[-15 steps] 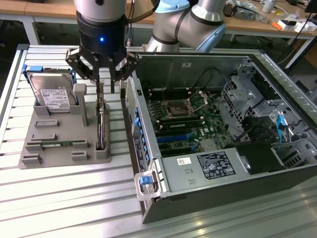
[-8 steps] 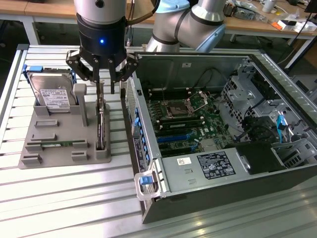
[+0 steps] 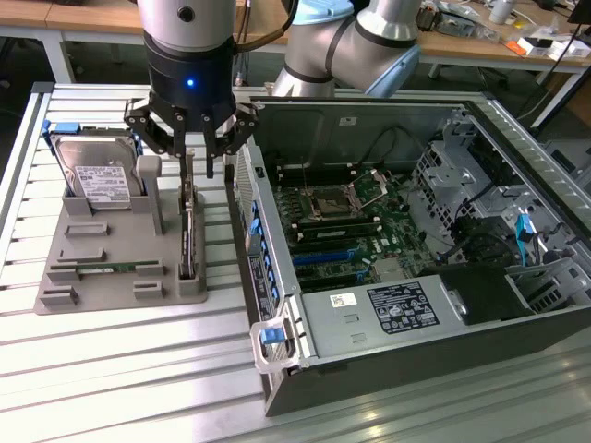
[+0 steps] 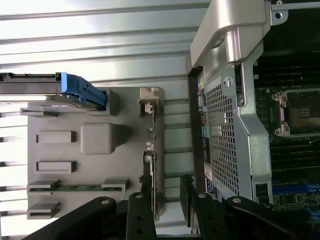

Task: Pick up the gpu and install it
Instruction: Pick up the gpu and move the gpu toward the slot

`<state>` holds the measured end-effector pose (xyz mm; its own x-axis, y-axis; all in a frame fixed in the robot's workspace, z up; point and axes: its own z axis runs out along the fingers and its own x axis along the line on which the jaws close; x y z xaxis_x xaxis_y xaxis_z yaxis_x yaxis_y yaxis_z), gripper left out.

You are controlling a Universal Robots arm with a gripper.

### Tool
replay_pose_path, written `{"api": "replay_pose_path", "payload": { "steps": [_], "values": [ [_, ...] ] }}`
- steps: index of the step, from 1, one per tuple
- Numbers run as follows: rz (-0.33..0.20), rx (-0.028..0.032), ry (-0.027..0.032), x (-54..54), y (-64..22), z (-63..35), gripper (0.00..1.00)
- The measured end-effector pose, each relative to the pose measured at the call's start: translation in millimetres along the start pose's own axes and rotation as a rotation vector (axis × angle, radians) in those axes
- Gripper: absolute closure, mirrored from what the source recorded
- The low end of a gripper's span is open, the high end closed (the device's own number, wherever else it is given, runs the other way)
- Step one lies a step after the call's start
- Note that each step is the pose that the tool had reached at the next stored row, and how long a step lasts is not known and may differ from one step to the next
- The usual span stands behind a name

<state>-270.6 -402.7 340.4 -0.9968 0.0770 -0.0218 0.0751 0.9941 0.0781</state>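
The open computer case [image 3: 305,378] stands just beside the grey holder [image 3: 102,249], on the exterior view's right of it, with its motherboard exposed. Everything else we place from that holder.

Directly above the holder's case-side edge hangs the gripper [image 3: 197,157], its fingers part open and grasping nothing. The hard drive [image 3: 100,180] leans in the holder's far corner, away from the case.

The gpu [image 3: 188,231] stands on edge in the holder's slot nearest the case. It lies straight below the gripper. Its long axis runs along that edge of the holder, parallel to the case's side wall. In the wrist view the card's thin upper edge [image 4: 154,150] passes between the two fingers, so the jaws stand across its thickness, one on each flat face. It sits closer to one finger than the other; we cannot tell whether either touches it.

The memory stick [image 3: 115,269] stands on edge in the holder's near row.

As for writing, the hard drive's white label and the black label [image 3: 402,307] inside the case both carry print, but we can read none of it, and we see no brand.
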Motion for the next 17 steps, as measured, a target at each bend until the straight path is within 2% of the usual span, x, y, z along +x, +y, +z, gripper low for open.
{"api": "replay_pose_path", "payload": {
  "steps": [17],
  "values": [
    [0.0, -0.0004, 0.0, 0.1, -3.2, 10.9, 0.64]
  ]
}}
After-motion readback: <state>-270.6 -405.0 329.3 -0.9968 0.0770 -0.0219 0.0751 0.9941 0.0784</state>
